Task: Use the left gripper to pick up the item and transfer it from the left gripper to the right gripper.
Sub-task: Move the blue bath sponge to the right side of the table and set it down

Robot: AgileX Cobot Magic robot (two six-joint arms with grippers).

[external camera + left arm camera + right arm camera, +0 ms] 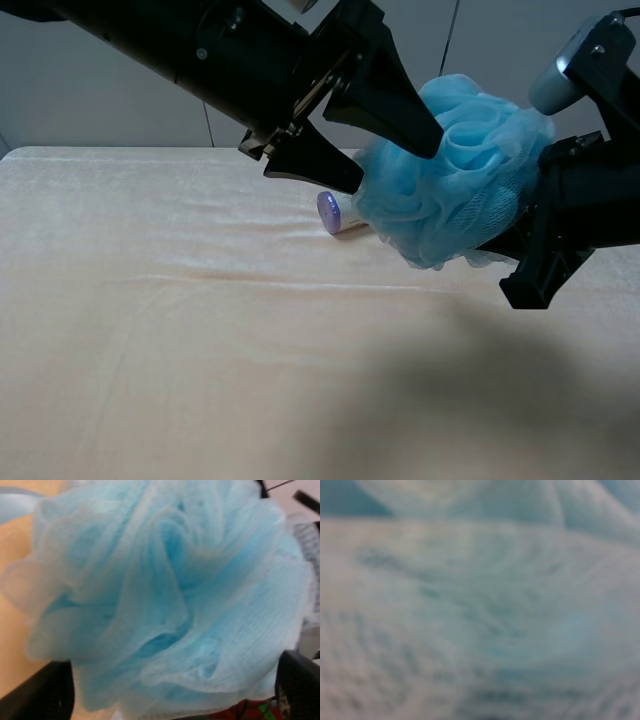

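Note:
The item, a fluffy light-blue mesh pouf (455, 180), hangs in the air above the table at centre right. My left gripper (400, 168) is open, its two black wedge fingers (395, 105) spread apart at the pouf's left side, tips at or just into the ruffles. In the left wrist view the pouf (170, 595) fills the frame between the finger edges (50, 690). My right gripper (525, 215), black with a grey housing, is pressed into the pouf's right side and shut on it, its fingertips buried in mesh. The right wrist view shows only blurred pouf mesh (480, 610).
A purple-capped cream canister (332, 212) lies on its side on the cream tablecloth (200, 330), just below the left gripper's lower finger and behind the pouf. A pale wall stands behind the table.

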